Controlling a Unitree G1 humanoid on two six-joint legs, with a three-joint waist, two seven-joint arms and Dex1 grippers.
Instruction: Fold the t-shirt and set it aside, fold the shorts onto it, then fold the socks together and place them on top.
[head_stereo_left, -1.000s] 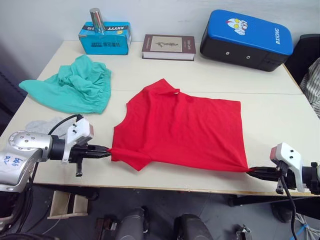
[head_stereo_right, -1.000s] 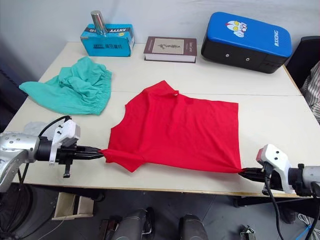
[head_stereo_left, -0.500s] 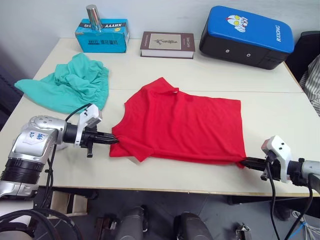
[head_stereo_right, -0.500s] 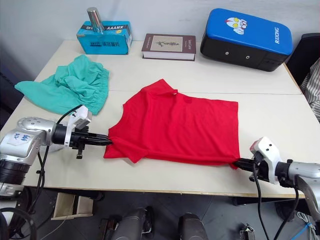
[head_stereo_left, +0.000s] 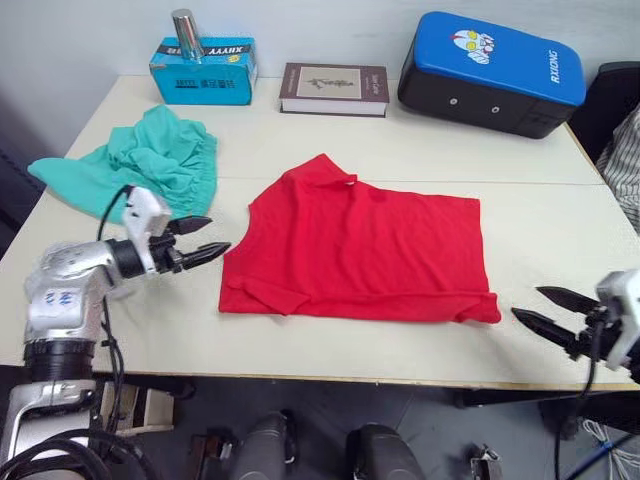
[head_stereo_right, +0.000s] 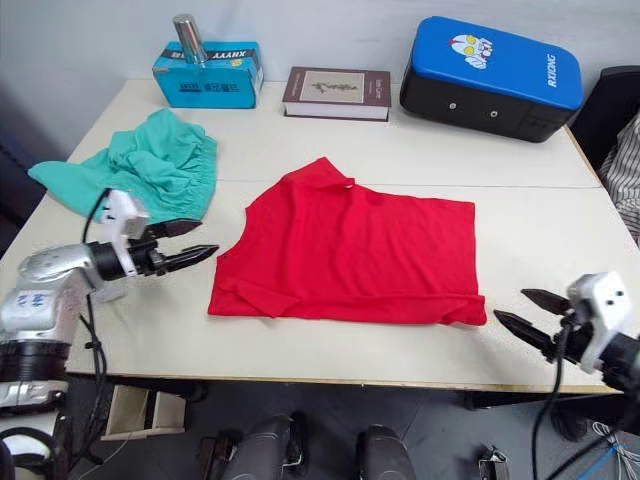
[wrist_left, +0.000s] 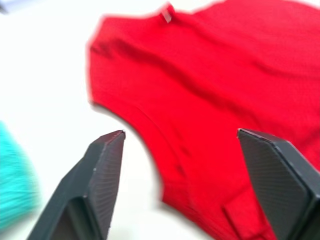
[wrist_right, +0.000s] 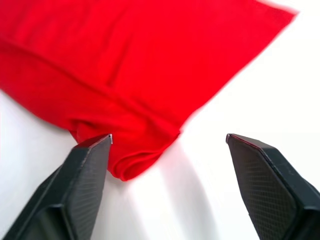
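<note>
The red t-shirt (head_stereo_left: 365, 250) lies flat in the middle of the table, its near edge doubled over into a fold. My left gripper (head_stereo_left: 215, 234) stands open just left of the shirt's sleeve corner, holding nothing; the left wrist view shows its fingers (wrist_left: 105, 170) spread before the shirt (wrist_left: 225, 75). My right gripper (head_stereo_left: 527, 302) is open a little right of the shirt's near right corner (wrist_right: 135, 160), apart from it. The teal shorts (head_stereo_left: 140, 165) lie bunched at the table's far left. The socks are hidden.
Along the table's back edge stand a blue tissue box (head_stereo_left: 205, 72) with a metal cylinder (head_stereo_left: 186, 33) on it, a brown book (head_stereo_left: 335, 88) and a blue-and-black case (head_stereo_left: 490, 75). A person's striped sleeve (head_stereo_left: 622, 165) shows at the far right.
Both grippers have opened and let go of the t-shirt's near corners. The shirt now rests on the table, and both grippers have drawn back from it.
</note>
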